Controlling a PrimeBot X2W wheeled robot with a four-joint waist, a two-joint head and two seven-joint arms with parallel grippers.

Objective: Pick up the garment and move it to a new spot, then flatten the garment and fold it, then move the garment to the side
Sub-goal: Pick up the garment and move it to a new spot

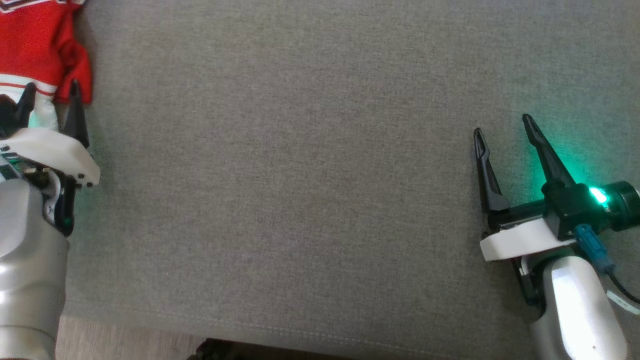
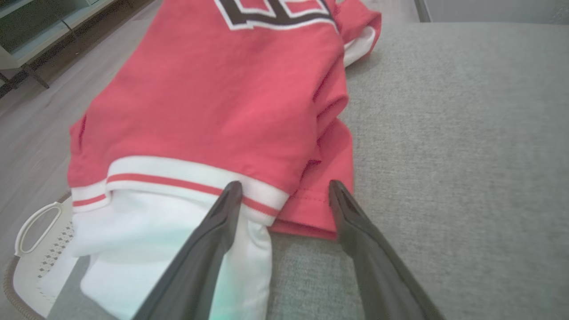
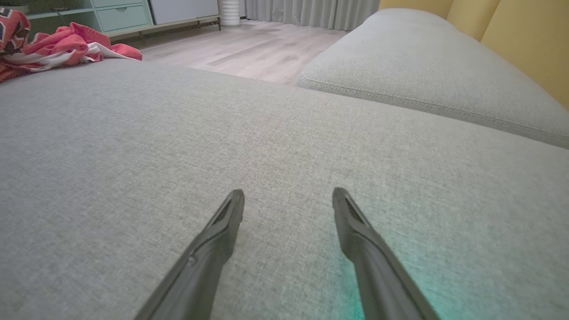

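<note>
The red jersey-like garment with white striped trim [image 1: 35, 45] lies at the far left of the grey woven sofa cushion [image 1: 300, 175], right by its edge. The head view catches just its lower corner. The left wrist view, close up, gives much more of the garment [image 2: 213, 102]: dark block lettering edged in white near the top, a white band with a red stripe, a white layer under that, and red folds bunched along the side next to the bare cushion [image 2: 444, 133]. From the right wrist view, far across the cushion [image 3: 178, 155], the garment [image 3: 58, 44] is a rumpled red and white heap.

The left gripper [image 1: 52, 87] sits at the garment's hem with its fingers spread wide and nothing clamped. In its own view the left gripper [image 2: 285, 184] has one finger over the white band and the other at the red edge; whether they touch the cloth I cannot tell. A white plastic basket with a handle slot [image 2: 31, 249] shows low beside the cushion's edge.

The right gripper [image 1: 502, 125] is well apart from the garment, over bare cushion, also spread wide and empty, a green light [image 1: 598, 195] glowing on it. Past the right gripper [image 3: 288, 192] its own view takes in a second grey cushion [image 3: 422, 75], a yellow backrest [image 3: 524, 44], pale wooden floor [image 3: 249, 44] and a pale green cabinet [image 3: 120, 15].
</note>
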